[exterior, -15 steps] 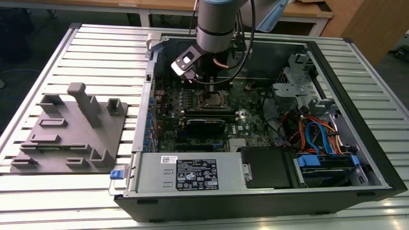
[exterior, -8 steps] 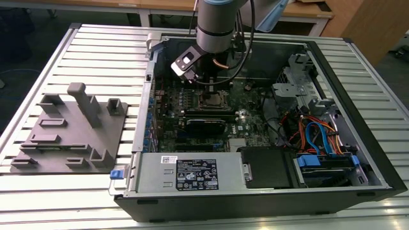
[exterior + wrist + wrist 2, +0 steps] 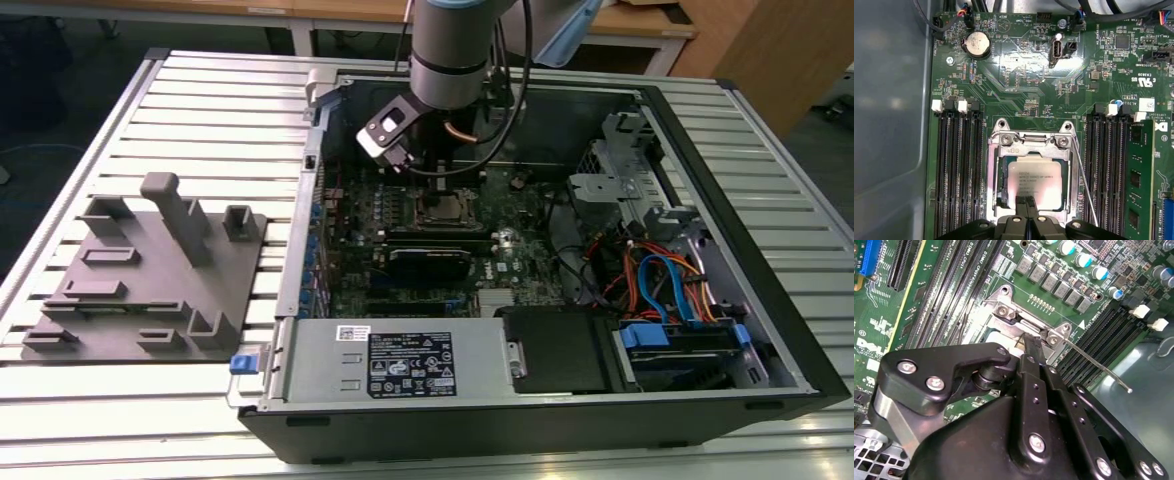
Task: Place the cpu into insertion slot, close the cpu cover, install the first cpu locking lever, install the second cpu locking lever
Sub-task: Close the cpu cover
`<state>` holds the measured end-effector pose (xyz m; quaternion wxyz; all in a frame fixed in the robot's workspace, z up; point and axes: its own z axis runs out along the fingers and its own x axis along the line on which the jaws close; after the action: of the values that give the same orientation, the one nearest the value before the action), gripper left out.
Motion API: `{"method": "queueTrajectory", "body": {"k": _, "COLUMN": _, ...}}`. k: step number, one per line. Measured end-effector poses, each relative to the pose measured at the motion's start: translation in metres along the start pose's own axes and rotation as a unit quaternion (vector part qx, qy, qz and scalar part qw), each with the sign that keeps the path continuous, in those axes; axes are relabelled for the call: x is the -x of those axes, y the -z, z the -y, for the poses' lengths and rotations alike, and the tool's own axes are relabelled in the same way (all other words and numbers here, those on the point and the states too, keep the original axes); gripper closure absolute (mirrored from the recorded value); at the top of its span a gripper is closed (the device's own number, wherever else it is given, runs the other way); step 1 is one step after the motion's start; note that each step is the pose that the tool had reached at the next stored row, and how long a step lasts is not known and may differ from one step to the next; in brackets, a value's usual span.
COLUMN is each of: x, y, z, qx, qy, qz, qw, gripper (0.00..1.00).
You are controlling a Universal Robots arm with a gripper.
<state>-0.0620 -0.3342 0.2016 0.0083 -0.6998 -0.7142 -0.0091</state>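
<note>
Closest in, the gripper point(image 3: 1027, 209) has its 2 fingers pressed together with nothing seen between them, tips at 1 edge of the cpu point(image 3: 1035, 182). That chip sits in the insertion slot point(image 3: 1002, 191), and the cpu cover point(image 3: 1031, 150) looks lowered over it. 1 locking lever point(image 3: 1104, 371) angles out free over the memory slots point(image 3: 1094, 337), so latching seems left. Whether the 2nd lever is latched is hard to make out.

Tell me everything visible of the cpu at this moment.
The cpu is a flat square chip with a silver-grey metal top carrying faint print. It lies flat in the insertion slot on the green board, framed by the cpu cover. The gripper, jaws together, stands over one edge; contact cannot be told.
</note>
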Motion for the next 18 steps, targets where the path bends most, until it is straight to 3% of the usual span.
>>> {"method": "queueTrajectory", "body": {"k": 18, "x": -0.0001, "y": -0.0035, "z": 0.0108, "qx": 0.0004, "qy": 0.0, "qz": 0.0, "qw": 1.0, "gripper": 0.9}}
